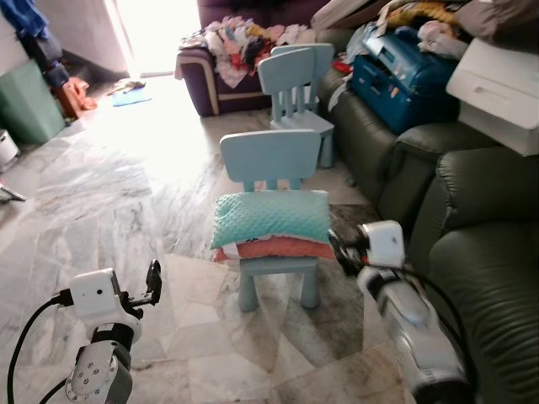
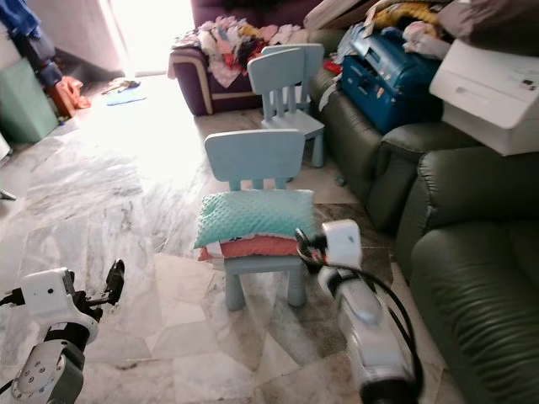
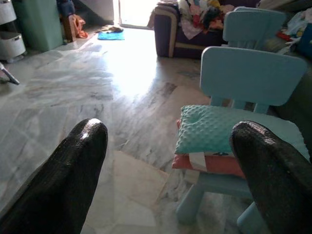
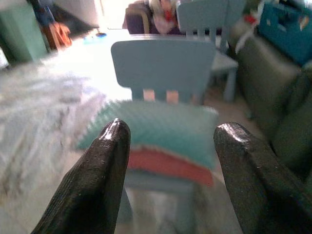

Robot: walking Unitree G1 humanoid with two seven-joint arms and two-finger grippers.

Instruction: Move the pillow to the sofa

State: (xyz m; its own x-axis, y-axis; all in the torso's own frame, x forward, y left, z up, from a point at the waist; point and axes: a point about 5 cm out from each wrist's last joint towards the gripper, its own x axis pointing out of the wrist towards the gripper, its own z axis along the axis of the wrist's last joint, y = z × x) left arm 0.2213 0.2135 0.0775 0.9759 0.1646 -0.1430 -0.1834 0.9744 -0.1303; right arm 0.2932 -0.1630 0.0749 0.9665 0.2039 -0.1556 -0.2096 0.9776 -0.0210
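while on the small blue chair, the pillow overhanging both sides, right claw and left claw both spread, off it.

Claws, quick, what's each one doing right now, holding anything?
Left claw: open, holding nothing, short of the pillow.
Right claw: open, holding nothing, pointed at the pillow.

I am seeing three small blue chairs, the near chair and the two far chairs. Two pillows are lying stacked: one teal pillow over one orange pillow.
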